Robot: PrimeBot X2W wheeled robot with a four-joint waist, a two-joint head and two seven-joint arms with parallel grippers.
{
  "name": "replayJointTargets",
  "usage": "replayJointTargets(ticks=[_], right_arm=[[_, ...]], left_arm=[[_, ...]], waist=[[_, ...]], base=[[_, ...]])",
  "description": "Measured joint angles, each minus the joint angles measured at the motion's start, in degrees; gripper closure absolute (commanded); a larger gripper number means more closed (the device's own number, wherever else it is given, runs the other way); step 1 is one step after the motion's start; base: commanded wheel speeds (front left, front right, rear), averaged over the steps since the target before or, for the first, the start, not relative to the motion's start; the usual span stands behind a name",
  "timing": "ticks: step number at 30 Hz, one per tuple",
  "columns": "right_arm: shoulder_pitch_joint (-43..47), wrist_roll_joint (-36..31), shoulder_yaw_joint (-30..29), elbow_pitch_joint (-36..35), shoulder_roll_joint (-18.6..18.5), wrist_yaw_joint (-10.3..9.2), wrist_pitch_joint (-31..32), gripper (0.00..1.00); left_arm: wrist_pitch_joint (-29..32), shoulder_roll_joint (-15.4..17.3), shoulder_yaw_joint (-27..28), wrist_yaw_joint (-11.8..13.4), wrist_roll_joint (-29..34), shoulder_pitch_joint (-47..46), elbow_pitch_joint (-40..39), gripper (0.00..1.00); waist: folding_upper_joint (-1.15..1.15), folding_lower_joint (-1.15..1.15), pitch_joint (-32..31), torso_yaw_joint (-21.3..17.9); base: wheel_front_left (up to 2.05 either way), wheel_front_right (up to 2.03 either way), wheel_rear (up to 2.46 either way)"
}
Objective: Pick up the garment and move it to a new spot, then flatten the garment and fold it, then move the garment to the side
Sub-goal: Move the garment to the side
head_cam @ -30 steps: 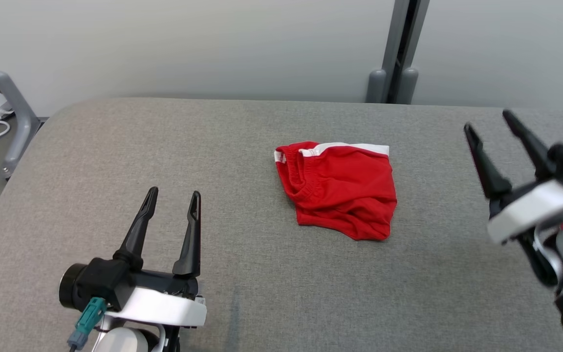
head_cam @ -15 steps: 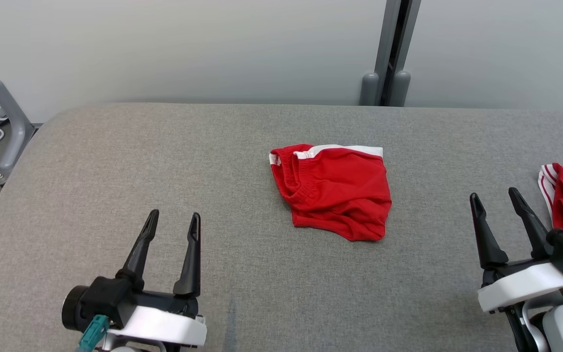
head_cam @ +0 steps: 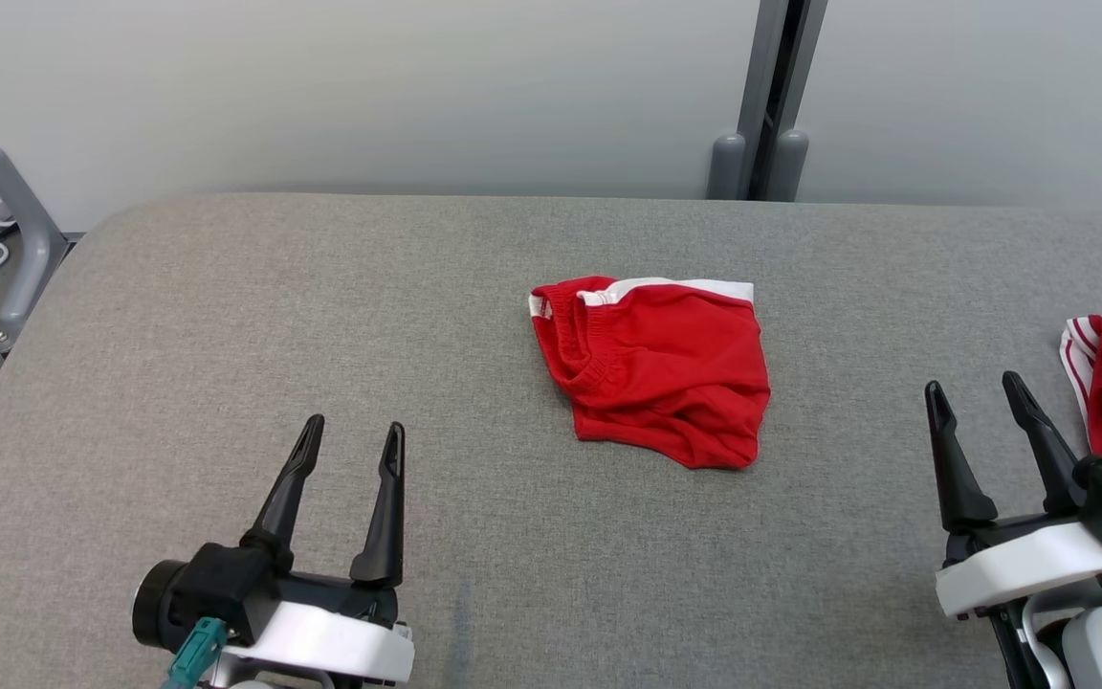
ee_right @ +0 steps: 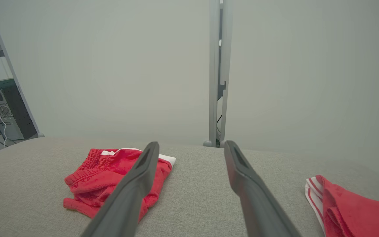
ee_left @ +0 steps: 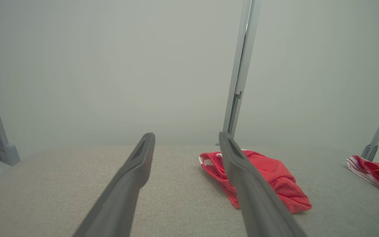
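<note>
Whereas a second ago the right tool (head_cam: 972, 383) stood higher by the right edge, it now sits at the near right corner, fingers spread. The left tool (head_cam: 356, 423) stays spread at the near edge. The desk (head_cam: 226, 316) is grey fabric and the wall (head_cam: 369, 86) is pale. The red garment (head_cam: 661, 368) lies mid-desk, waistband facing the left edge and white trim toward the far edge. Its long axis is unclear.

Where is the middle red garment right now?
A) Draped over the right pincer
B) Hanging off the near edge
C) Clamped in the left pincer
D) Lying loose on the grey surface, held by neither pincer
D: the red garment lies crumpled on the grey padded surface, apart from the open left pincer and the open right pincer.
</note>
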Motion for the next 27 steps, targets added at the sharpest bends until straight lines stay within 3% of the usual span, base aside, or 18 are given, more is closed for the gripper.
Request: replayJointTargets(ticks=[27], right_arm=[[0.5, 0.6, -0.9, 0.1, 1.1, 0.0, 0.7, 0.0]], left_arm=[[0.0, 0.0, -0.1, 0.0, 0.4, -0.2, 0.0, 0.0]], waist=[[0.0, 0.0, 0.5, 0.5]], base=[[0.0, 0.0, 0.0]])
